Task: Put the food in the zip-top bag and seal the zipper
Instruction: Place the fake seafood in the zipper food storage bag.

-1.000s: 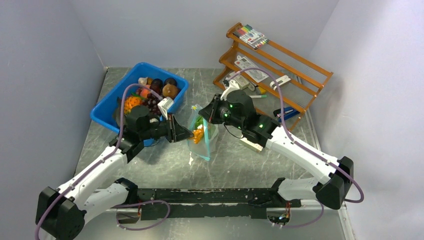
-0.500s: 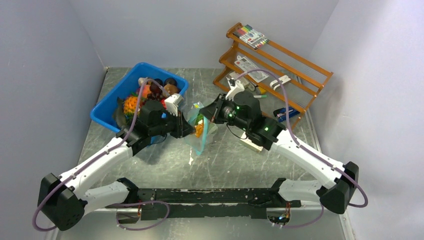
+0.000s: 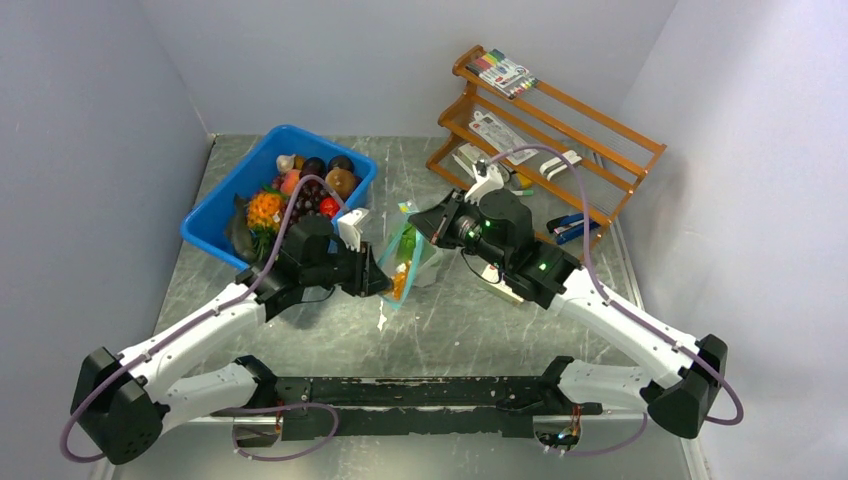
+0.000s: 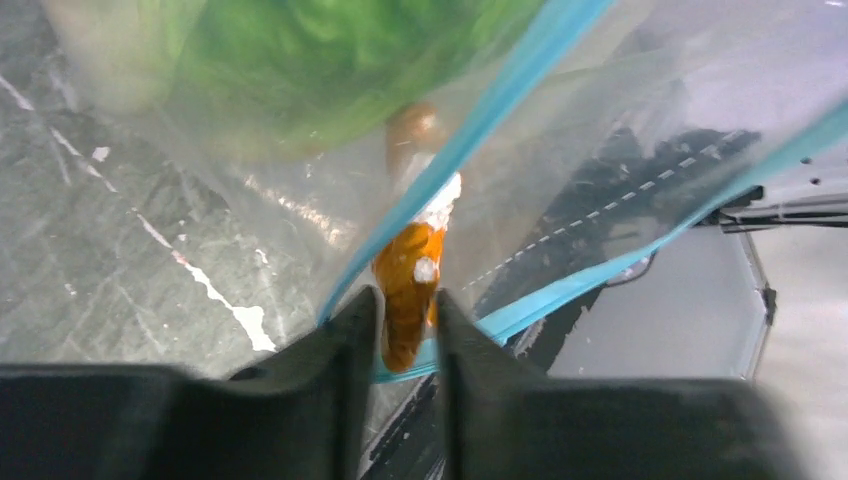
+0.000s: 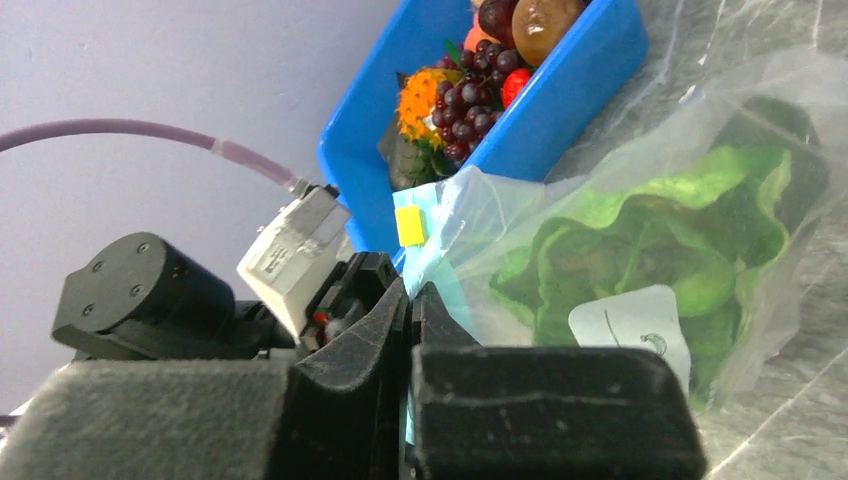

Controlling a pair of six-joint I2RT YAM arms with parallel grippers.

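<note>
No word, number or brand can be read anywhere; the white label (image 5: 630, 322) on the clear bag (image 5: 700, 140) carries only a small dark squiggle near its right edge, too faint to make out; the white block (image 5: 292, 258) on the left arm's wrist shows fine grey print, too small to read; the marker pack (image 3: 503, 72) on the top shelf of the wooden rack (image 3: 600, 120) and the white packs (image 3: 497, 135) on the shelf below bear blurred printing.
</note>
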